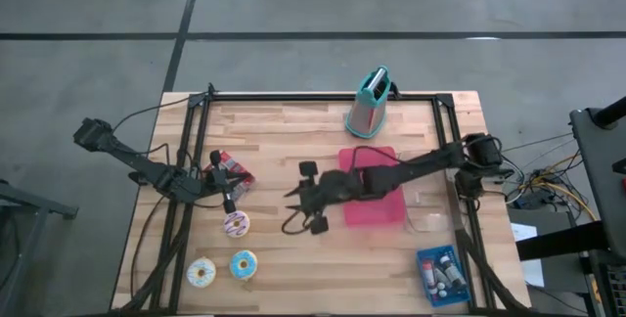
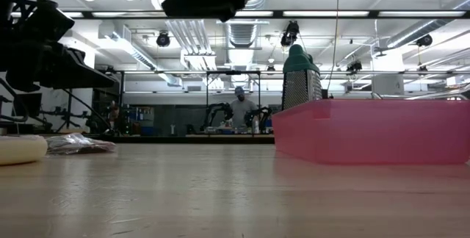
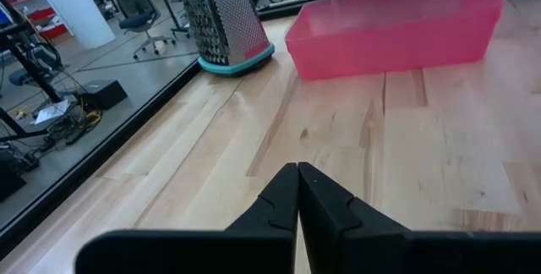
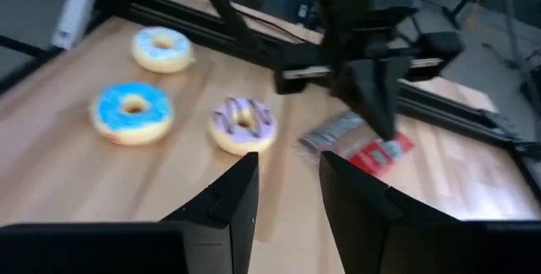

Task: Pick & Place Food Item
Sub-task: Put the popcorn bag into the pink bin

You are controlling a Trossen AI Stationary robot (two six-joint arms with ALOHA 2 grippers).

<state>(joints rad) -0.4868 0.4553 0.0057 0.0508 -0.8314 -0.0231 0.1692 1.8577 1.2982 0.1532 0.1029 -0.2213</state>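
Three doughnuts lie flat on the wooden table at the near left: a purple-striped one [image 1: 236, 223] [image 4: 243, 125], a blue one [image 1: 244, 264] [image 4: 132, 112] and a pale blue one [image 1: 201, 273] [image 4: 162, 48]. A red and clear snack packet [image 1: 233, 172] [image 4: 363, 145] lies flat beyond them. My left gripper [image 1: 231, 200] [image 3: 297, 177] is shut and empty, pointing nearly sideways just above the packet and the purple doughnut. My right gripper [image 1: 293, 207] [image 4: 287, 181] is open and empty. It is above the table's middle and faces the doughnuts.
A pink tray [image 1: 372, 200] [image 3: 397, 20] sits right of centre under my right arm. A metal grater with a teal base [image 1: 370, 102] [image 3: 221, 16] stands at the far edge. A blue box of small bottles [image 1: 445, 276] is at the near right corner.
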